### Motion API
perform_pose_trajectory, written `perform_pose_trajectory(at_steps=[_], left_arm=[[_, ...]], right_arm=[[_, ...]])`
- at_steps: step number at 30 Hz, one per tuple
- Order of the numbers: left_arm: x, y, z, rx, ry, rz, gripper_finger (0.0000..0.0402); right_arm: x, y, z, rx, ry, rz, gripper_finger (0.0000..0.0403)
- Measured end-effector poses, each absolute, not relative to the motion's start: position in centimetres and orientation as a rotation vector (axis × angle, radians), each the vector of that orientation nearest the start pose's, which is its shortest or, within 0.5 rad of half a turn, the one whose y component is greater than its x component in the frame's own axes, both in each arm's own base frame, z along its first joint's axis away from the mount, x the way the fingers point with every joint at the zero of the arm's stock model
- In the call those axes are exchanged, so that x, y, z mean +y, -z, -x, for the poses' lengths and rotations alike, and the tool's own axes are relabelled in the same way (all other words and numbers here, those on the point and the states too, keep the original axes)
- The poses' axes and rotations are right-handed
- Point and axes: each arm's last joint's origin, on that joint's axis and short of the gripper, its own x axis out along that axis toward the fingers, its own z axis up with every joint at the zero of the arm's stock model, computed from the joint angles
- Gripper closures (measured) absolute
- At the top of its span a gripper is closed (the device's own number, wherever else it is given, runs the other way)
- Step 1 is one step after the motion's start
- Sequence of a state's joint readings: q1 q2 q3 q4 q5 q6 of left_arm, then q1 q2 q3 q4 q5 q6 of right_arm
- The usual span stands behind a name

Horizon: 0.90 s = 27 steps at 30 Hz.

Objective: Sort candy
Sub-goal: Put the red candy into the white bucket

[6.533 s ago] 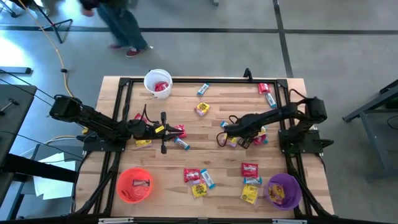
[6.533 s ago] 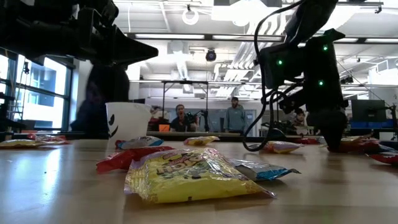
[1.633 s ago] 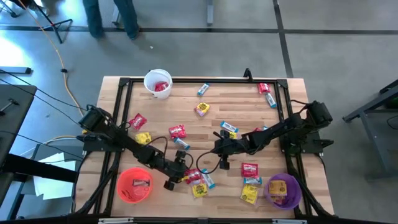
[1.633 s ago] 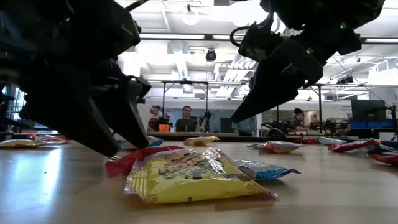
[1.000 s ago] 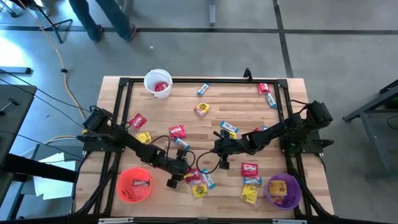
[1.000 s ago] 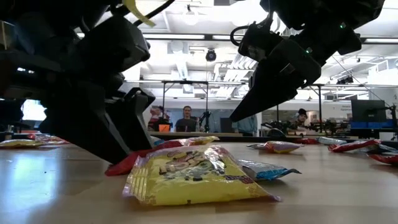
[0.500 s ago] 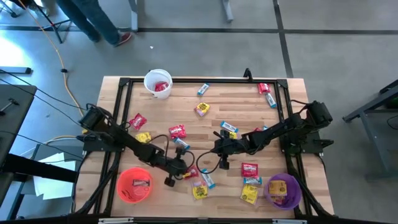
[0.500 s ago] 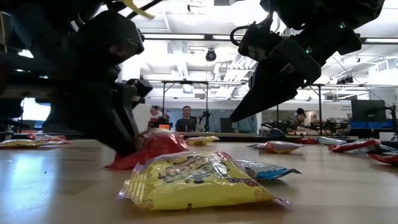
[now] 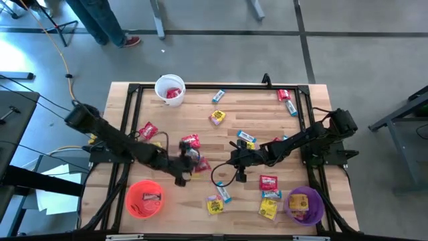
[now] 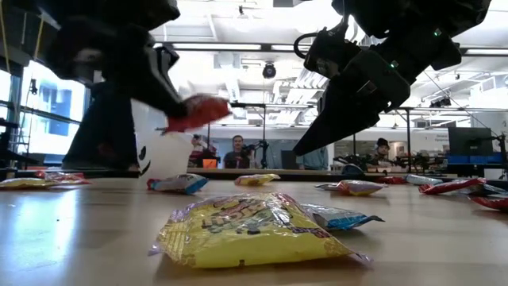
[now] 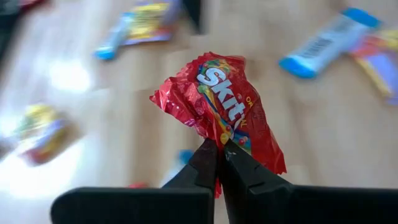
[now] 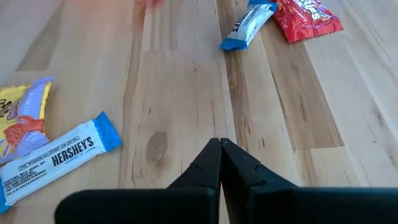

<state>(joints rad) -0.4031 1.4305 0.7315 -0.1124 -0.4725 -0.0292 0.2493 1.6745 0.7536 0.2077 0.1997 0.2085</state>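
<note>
Overhead: my left gripper (image 9: pixel 194 163) has risen off the near pile and now hangs mid-table, clamped on a red Skittles packet (image 9: pixel 201 164); half a second ago it was lower, beside the orange cup (image 9: pixel 145 199). My right gripper (image 9: pixel 234 157) is now still, fingers together, holding nothing.

Table level: red packet (image 10: pixel 198 111) now rides in the air, off the wood, behind the yellow packet (image 10: pixel 246 230).

Left wrist: fingers pinch the packet's (image 11: pixel 221 106) lower edge.

Right wrist: closed fingertips (image 12: pixel 219 163) hover above bare wood, a blue-and-white Hershey's bar (image 12: pixel 53 162) nearby.
</note>
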Motion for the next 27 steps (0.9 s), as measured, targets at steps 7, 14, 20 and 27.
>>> perform_pose_trajectory(at_steps=[7, 14, 20, 27], left_arm=[[-3.9, -22.4, -23.4, 0.733, -0.369, -0.295, 0.0401], [2.6, -24.6, -21.2, 0.727, -0.675, -0.207, 0.0401], [8.0, -25.5, -20.0, 0.781, -0.88, -0.159, 0.0401], [13.3, -27.9, -19.3, 0.881, -0.995, -0.083, 0.0401]], right_arm=[[7.2, -14.4, -30.8, 0.696, 0.025, -0.041, 0.0403], [7.2, -14.4, -30.8, 0.696, 0.024, -0.04, 0.0403], [7.2, -14.4, -30.8, 0.695, 0.024, -0.038, 0.0403], [7.2, -14.4, -30.8, 0.695, 0.023, -0.035, 0.0403]])
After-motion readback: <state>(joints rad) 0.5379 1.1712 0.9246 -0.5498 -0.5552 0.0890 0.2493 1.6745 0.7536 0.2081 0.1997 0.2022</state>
